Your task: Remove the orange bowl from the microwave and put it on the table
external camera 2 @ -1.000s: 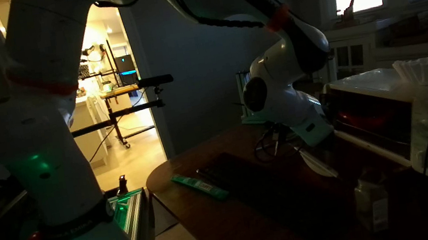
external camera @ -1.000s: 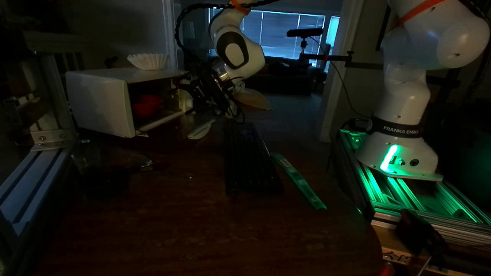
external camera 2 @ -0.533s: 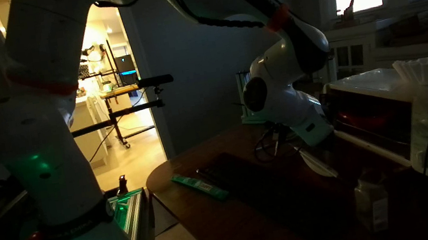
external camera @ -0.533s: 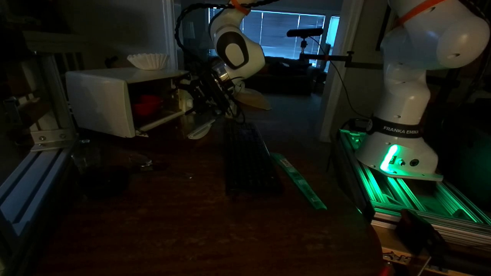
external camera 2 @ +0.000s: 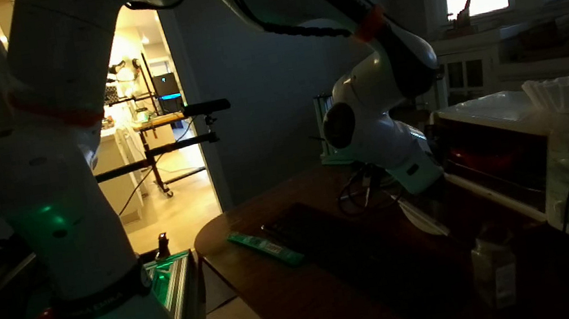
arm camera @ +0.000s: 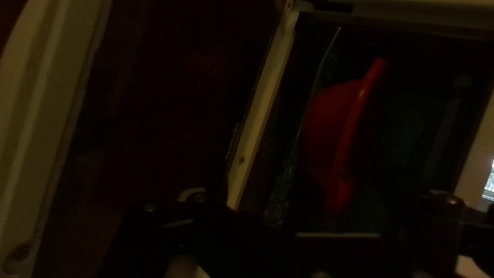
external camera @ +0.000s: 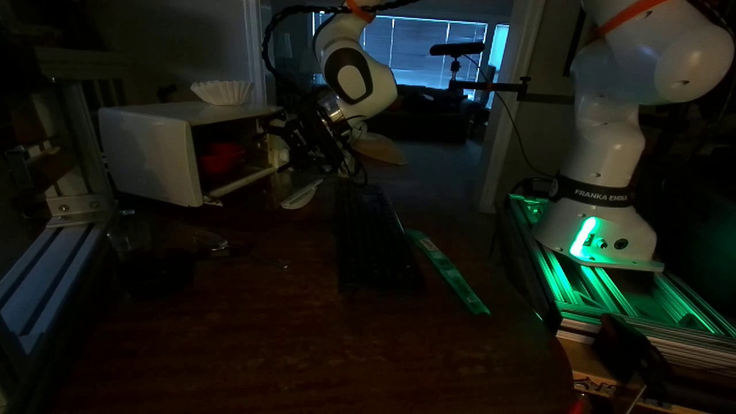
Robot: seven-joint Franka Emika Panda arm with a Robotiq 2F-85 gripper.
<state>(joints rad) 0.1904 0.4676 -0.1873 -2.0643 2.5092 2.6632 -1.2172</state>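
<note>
The orange bowl shows as a red shape inside the dark cavity of the cream microwave. In the wrist view the bowl appears turned on its side, because the camera is rolled; its wide rim faces right. My gripper is at the microwave's opening, with its fingers spread wide and nothing between them. The bowl lies deeper in, apart from the fingers. In the exterior view where the wrist covers the gripper, the bowl is only a dim red patch. The brown table extends in front of the microwave.
A white fluted bowl rests on top of the microwave. On the table are a dark keyboard, a green strip-shaped package and a clear jar. A white curved edge, apparently the lowered door, juts out below the wrist.
</note>
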